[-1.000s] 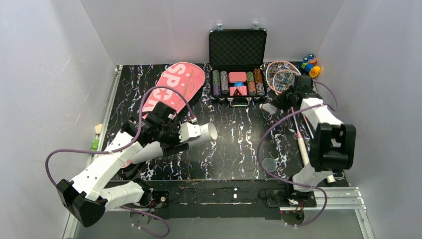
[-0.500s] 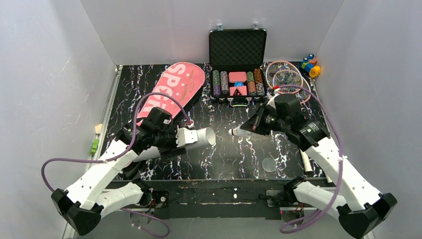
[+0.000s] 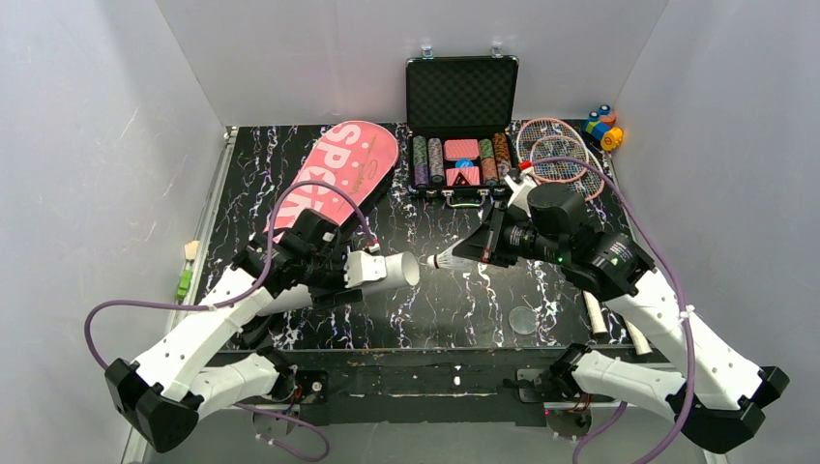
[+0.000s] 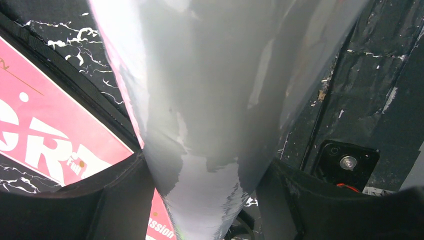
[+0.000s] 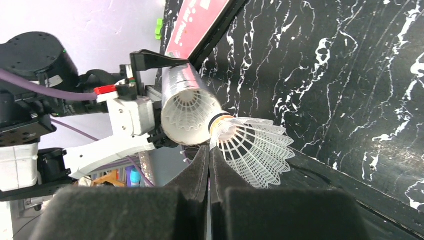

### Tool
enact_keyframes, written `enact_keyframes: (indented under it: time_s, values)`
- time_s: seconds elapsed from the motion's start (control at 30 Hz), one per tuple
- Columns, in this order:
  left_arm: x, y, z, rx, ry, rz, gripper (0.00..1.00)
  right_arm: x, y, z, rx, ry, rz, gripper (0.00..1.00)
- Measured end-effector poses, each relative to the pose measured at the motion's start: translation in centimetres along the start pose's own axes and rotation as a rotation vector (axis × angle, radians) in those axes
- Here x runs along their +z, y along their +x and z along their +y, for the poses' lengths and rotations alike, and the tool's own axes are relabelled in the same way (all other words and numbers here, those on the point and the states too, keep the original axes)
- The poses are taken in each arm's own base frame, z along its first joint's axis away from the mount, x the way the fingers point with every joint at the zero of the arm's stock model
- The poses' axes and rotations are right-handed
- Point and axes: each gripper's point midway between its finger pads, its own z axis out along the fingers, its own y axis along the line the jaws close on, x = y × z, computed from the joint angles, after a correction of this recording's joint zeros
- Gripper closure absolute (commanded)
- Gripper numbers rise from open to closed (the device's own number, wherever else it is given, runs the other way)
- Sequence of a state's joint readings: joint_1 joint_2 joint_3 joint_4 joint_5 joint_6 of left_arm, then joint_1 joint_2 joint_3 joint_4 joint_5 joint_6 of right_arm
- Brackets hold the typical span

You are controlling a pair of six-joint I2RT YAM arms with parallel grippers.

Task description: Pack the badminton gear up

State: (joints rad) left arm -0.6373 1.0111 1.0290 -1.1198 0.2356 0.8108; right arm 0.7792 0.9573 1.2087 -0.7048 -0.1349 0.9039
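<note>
The top view looks down from behind the arm bases over the whole black white-veined table [image 3: 435, 319]; the left wrist view sits hard against the long white plastic tube [image 4: 200, 100], mid-frame; the right wrist view faces its open end closely; all share it.

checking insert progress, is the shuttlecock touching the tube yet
Apart. The top external view shows a dark gap between the cork tip of the shuttlecock and the open mouth of the tube. In the right wrist view they merely overlap.

left hand [image 3: 351, 272] partly open and right hand [image 3: 470, 251] closed, facing each other
</note>
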Motion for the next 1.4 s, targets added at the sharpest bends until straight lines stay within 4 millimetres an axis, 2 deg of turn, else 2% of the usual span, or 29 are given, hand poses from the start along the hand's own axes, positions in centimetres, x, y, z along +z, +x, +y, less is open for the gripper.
enact_keyframes:
  time_s: [0.17,0.47,0.7,0.8,0.9,1.0,1.07,1.2,1.4]
  values:
    - [0.1,0.0,0.0,-0.002,0.004,0.004,0.78,0.2,0.6,1.4,-0.019,-0.028,0.018,0.99]
    - [0.4,0.0,0.1,-0.009,0.01,0.008,0.78,2.6,2.7,2.9,-0.043,-0.034,0.084,0.99]
    - [0.4,0.0,0.1,-0.014,0.01,0.007,0.78,3.3,2.3,4.6,-0.046,-0.093,0.059,0.99]
    - [0.3,-0.2,0.1,-0.018,0.007,0.005,0.78,4.0,2.3,5.0,-0.045,-0.115,0.056,0.91]
    - [0.1,-0.4,0.3,-0.02,0.001,-0.003,0.78,4.9,2.5,5.2,-0.041,-0.123,0.062,0.74]
    - [0.1,-0.6,0.3,-0.024,0.001,-0.008,0.78,5.3,2.9,4.9,-0.039,-0.119,0.072,0.51]
    - [0.1,-0.6,0.3,-0.027,0.002,-0.011,0.78,5.2,3.0,4.7,-0.04,-0.116,0.073,0.44]
    - [0.1,-0.7,0.2,-0.032,0.003,-0.016,0.78,4.3,2.8,4.7,-0.05,-0.125,0.052,0.43]
    - [-0.1,-1.0,0.4,-0.032,-0.004,-0.023,0.78,1.3,1.6,4.6,-0.074,-0.14,-0.028,0.44]
